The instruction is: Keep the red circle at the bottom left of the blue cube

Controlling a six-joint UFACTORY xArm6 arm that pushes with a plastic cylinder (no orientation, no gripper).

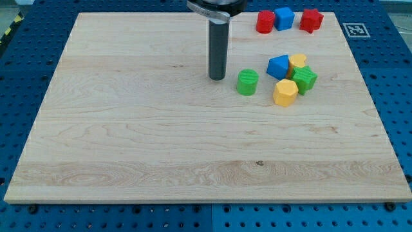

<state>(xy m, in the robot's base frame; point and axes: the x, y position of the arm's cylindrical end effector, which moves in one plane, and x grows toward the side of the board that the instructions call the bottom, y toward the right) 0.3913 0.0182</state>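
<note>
Wooden board [129,142] on a blue perforated bench [399,77], seen from one camera. A small black-and-white marker tag [353,29] sits on the bench off the board's top right corner.

No claw on this arm, so nothing to release, clench or grasp: it ends in a plain dark rod. My tip [217,78] rests on the board a little above centre, touching no block. The nearest block is the green cylinder [247,82], just beside the tip on the view's right, with a narrow strip of bare wood between them.

Task blocks, top edge of the board, right of the rod's mount:
- red circle [264,22], a squat round block, at the view's left of the row.
- blue cube [284,18], immediately right of it; the two look to be touching or nearly so. The red circle's centre sits slightly lower in view than the cube's, so it lies left and marginally below.
- a second red block [311,20], shape not clear, stands right of the cube with a small gap.

Cluster at mid-right of the board, packed close:
- a second blue block [278,66], angular, on the cluster's left.
- a yellow block [297,62] behind it, partly hidden.
- a green star-like block [304,78] on the right.
- a yellow hexagonal block [285,93] at the front, against the green one.

The tip is well apart from the top row, down and to the view's left of it.
</note>
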